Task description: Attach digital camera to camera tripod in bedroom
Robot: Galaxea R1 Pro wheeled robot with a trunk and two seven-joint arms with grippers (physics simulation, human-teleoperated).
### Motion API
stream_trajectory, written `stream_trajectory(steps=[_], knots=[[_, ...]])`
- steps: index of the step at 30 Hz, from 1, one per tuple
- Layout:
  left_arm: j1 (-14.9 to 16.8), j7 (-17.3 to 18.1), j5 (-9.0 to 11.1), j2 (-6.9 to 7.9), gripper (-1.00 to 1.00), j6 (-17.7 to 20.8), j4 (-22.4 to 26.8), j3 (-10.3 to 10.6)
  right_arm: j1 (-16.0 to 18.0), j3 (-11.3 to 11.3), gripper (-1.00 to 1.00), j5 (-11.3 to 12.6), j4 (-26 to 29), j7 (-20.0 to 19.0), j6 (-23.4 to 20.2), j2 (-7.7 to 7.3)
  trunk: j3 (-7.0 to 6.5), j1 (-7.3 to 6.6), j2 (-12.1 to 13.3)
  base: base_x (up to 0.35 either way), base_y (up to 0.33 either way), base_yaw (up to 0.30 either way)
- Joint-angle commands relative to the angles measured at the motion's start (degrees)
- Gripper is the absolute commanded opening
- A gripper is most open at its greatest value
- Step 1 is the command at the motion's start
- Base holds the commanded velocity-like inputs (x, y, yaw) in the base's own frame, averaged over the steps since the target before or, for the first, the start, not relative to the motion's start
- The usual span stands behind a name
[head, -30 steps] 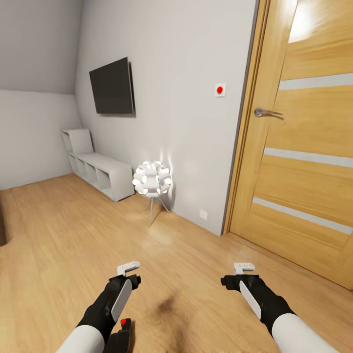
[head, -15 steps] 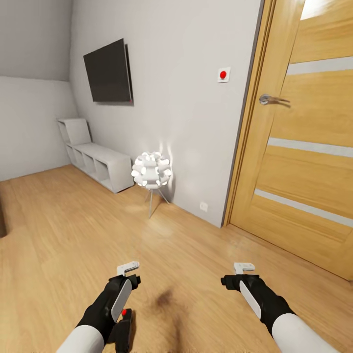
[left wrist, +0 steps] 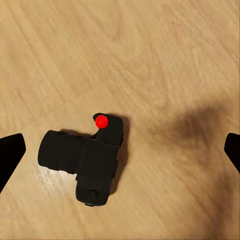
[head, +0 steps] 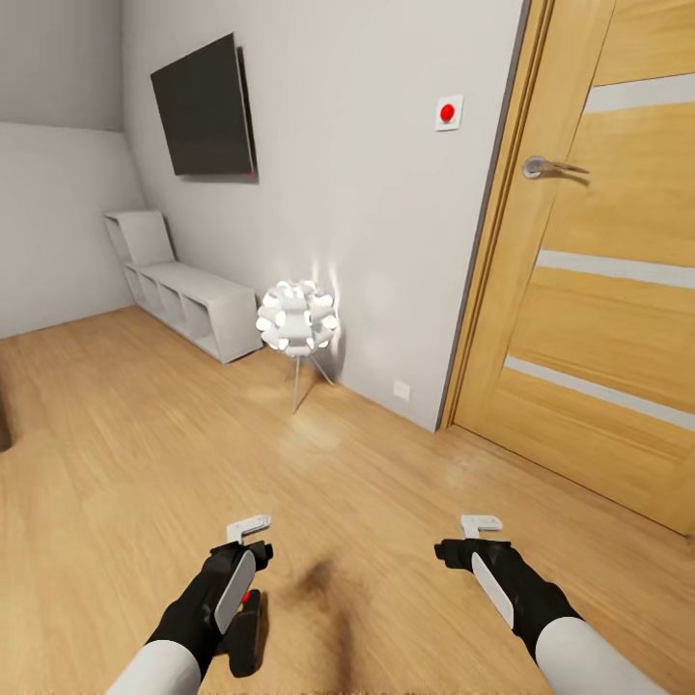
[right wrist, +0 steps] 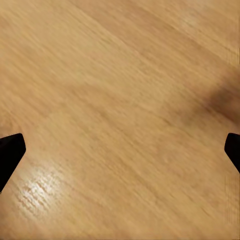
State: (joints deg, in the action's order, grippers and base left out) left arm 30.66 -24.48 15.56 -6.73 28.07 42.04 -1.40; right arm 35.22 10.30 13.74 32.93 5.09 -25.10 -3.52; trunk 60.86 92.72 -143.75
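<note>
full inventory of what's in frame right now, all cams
digital camera: 1, black with a red dot, lying on the floor under the left arm
ball-cluster lamp: 1, white, lit, on thin legs by the wall
TV: 1, black, mounted on the wall
cube shelf unit: 1, white, low, along the wall below the TV
door: 1, light wood with pale strips, shut, at right
door handle: 1, silver, on the door
wall button: 1, red on a white plate, left of the door frame
wall socket: 1, white, low on the wall
floor: light wood
left gripper: open, above the floor
right gripper: open, above the floor
</note>
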Motion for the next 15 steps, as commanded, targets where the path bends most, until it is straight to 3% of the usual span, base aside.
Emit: stream_trajectory(steps=[1,15], knots=[[0.0,-0.3,0.7,0.07,1.0,0.1,0.1,-0.1,0.0,0.5,1.0,0.6,0.1,0.5,-0.2,-0.09,0.28,0.01,0.0,0.0,0.0,0.0],[0.0,0.1,0.4,0.48,1.0,0.0,-0.8,0.0,0.0,0.5,1.0,0.6,0.1,0.4,-0.2,-0.14,3.39,0.37,-0.2,0.0,0.0,0.0]])
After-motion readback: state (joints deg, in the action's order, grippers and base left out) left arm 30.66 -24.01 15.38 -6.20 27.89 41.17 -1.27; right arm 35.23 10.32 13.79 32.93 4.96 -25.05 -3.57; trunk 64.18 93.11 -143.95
